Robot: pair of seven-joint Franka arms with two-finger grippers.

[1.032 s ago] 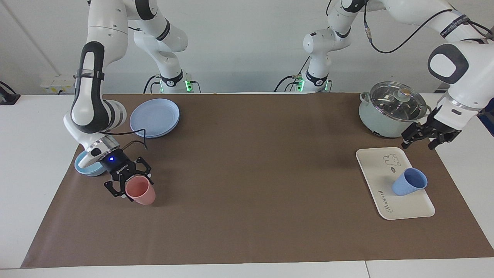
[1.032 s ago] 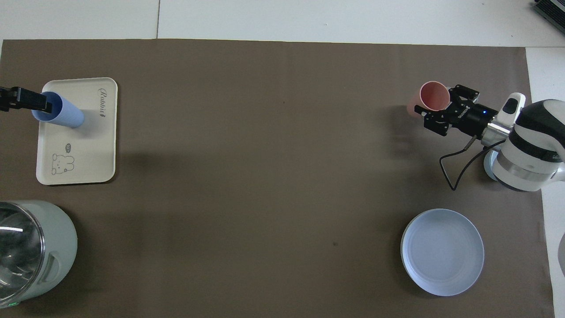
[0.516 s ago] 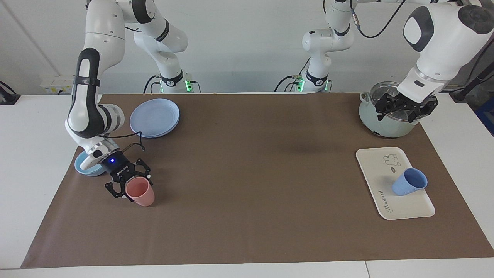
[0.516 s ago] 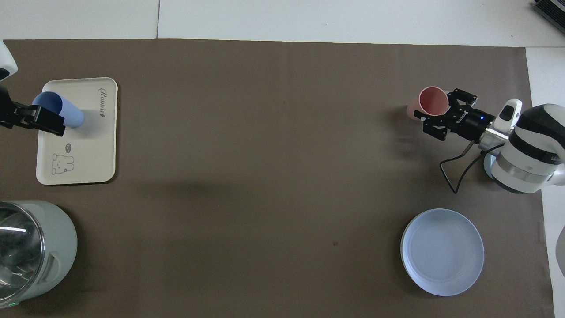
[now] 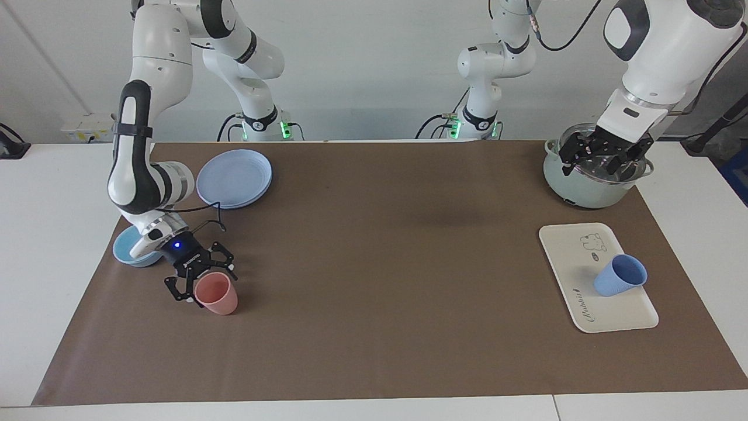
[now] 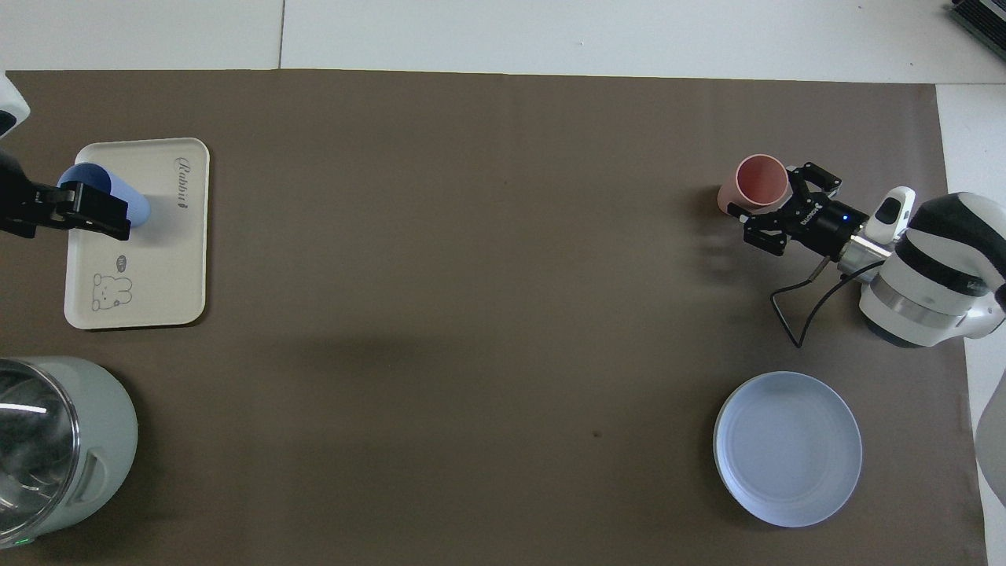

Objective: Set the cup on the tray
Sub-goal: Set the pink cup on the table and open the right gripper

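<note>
The periwinkle-blue cup (image 5: 620,275) stands on the cream-white tray (image 5: 575,248) at the left arm's end of the table, free of any gripper. In the overhead view the cup (image 6: 140,207) shows on the tray (image 6: 165,267), partly covered by the raised left gripper (image 6: 78,212). My left gripper (image 5: 602,159) is open and empty, up in the air over the tray. My right gripper (image 5: 201,282) is low at the right arm's end, with a finger on each side of the salmon-pink cup (image 5: 217,294), which rests upright on the mat.
A pale green pot with a glass lid (image 5: 587,190) stands beside the tray, nearer to the robots. A round blue plate (image 5: 235,177) and a light-blue bowl (image 5: 130,250) lie at the right arm's end. A brown mat (image 5: 380,263) covers the table.
My left gripper rose from beside the tray to above the tray. My right gripper shifted slightly with the pink cup and brought it from tilted to upright on the mat. The blue cup stayed put.
</note>
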